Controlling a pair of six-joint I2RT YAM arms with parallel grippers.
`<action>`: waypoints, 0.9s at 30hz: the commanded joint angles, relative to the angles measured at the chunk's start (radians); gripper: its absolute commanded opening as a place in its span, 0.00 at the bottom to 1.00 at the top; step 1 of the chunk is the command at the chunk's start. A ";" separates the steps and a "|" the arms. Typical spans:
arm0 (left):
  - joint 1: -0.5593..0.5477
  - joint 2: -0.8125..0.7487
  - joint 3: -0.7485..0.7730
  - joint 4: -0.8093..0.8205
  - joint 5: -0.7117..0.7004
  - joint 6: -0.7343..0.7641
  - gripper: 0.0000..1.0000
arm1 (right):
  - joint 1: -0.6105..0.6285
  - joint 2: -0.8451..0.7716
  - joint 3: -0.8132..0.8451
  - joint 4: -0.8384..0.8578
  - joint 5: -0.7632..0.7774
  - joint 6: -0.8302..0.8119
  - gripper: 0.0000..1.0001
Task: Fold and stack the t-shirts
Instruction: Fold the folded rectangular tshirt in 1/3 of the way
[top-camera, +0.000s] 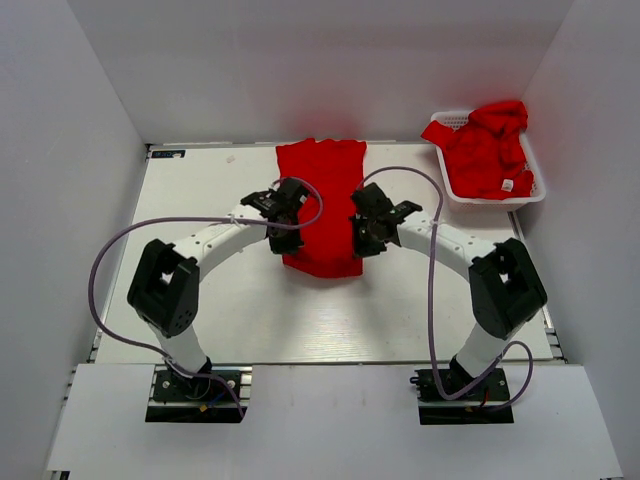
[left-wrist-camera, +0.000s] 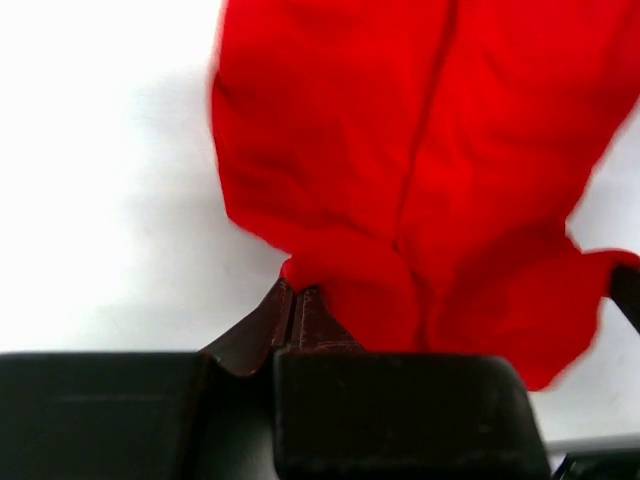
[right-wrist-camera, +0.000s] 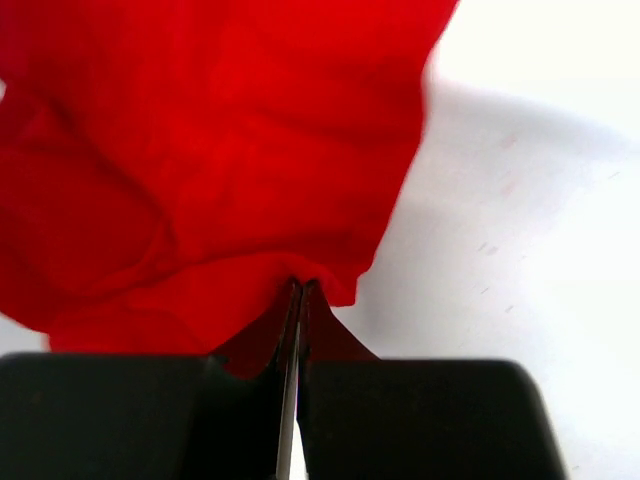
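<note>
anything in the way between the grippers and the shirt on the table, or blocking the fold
Nothing visible does. The left gripper and right gripper are shut on opposite side edges of the spread t-shirt. The basket holding the other red shirts sits apart at the far right.

So the red short-sleeved cloth t-shirt (top-camera: 320, 205) lies mid-way across the white flat surface (top-camera: 220, 290), toward the far edge. The left tool (top-camera: 285, 225) is pinched on its left edge and the right tool (top-camera: 362, 240) on its right edge, shirt in between. In the far right corner sits the white plastic lattice basket (top-camera: 495, 200), with a heap of red cloth t-shirts (top-camera: 490, 150) in it, spilling over its rim.
</note>
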 joint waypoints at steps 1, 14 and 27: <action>0.047 0.034 0.091 0.006 -0.037 0.000 0.00 | -0.035 0.044 0.103 -0.022 0.055 -0.032 0.00; 0.165 0.232 0.350 0.045 0.041 0.127 0.00 | -0.133 0.229 0.418 -0.022 0.094 -0.092 0.00; 0.223 0.327 0.457 0.126 0.093 0.192 0.00 | -0.196 0.355 0.564 0.002 0.054 -0.144 0.00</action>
